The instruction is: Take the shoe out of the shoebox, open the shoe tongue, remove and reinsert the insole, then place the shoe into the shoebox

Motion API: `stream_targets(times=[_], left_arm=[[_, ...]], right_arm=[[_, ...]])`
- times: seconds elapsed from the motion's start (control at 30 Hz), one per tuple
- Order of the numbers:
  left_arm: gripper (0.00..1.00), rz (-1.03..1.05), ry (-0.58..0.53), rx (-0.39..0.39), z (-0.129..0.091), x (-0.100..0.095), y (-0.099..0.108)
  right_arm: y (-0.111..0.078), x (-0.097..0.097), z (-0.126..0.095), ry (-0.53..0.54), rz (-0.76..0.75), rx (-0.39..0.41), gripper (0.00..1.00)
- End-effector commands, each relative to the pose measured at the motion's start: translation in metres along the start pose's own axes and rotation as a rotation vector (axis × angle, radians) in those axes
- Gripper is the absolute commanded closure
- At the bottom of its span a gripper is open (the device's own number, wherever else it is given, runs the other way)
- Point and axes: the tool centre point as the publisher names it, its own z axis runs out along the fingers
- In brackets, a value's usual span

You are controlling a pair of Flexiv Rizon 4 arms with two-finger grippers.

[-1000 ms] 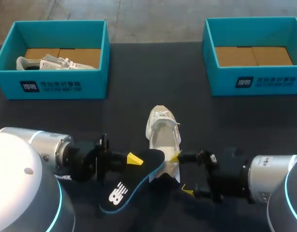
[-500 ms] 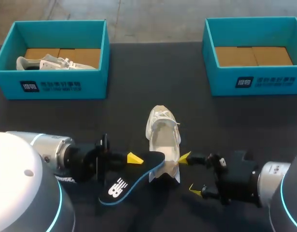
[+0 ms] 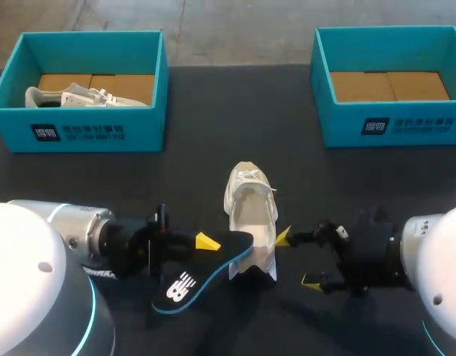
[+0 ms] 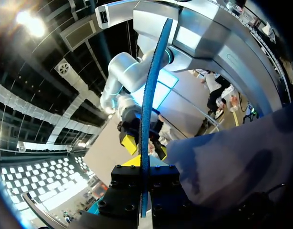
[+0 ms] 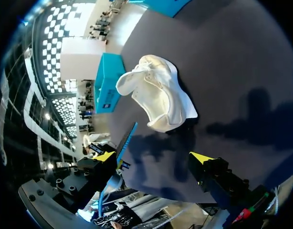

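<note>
Left pincer clamped on the black insole, which sits edge-on between its fingers. Insole's far end is in the air, clear of the white shoe. Shoe sits mid-tabletop, outside both shoeboxes. Right pincer is wide open and holds nothing, both tips clear of the shoe.

The right gripper hangs over the dark table, its two yellow-tipped fingers spread wide with nothing between them. Ahead of it a white shoe rests on the table, clear of both tips, its open mouth in plain sight. A dark insole with a blue edge shows edge-on just beside one finger, and a teal shoebox stands beyond the shoe
</note>
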Motion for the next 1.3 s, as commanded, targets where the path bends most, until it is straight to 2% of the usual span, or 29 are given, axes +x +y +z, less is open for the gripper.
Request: stream_targets(times=[0.03, 0.3, 0.67, 1.07, 1.3], left_arm=[[1.0, -0.01, -0.01, -0.004, 0.002, -0.002, 0.001], [1.0, -0.025, -0.038, -0.027, 0.002, -0.011, 0.009], [1.0, -0.038, -0.041, -0.037, 0.002, -0.015, 0.014], [1.0, -0.042, -0.031, -0.033, 0.001, -0.015, 0.019], [1.0, -0.049, -0.03, -0.027, 0.001, -0.013, 0.021]], right_arm=[[-0.01, -0.016, 0.007, 0.173, 0.192, -0.006, 0.0], [-0.005, -0.014, 0.006, 0.164, 0.181, 0.005, 0.0], [0.021, -0.012, 0.007, 0.066, 0.175, 0.055, 0.0], [0.036, -0.016, 0.008, -0.024, 0.21, 0.168, 0.0], [0.04, -0.017, 0.006, 0.005, 0.169, 0.19, 0.0]])
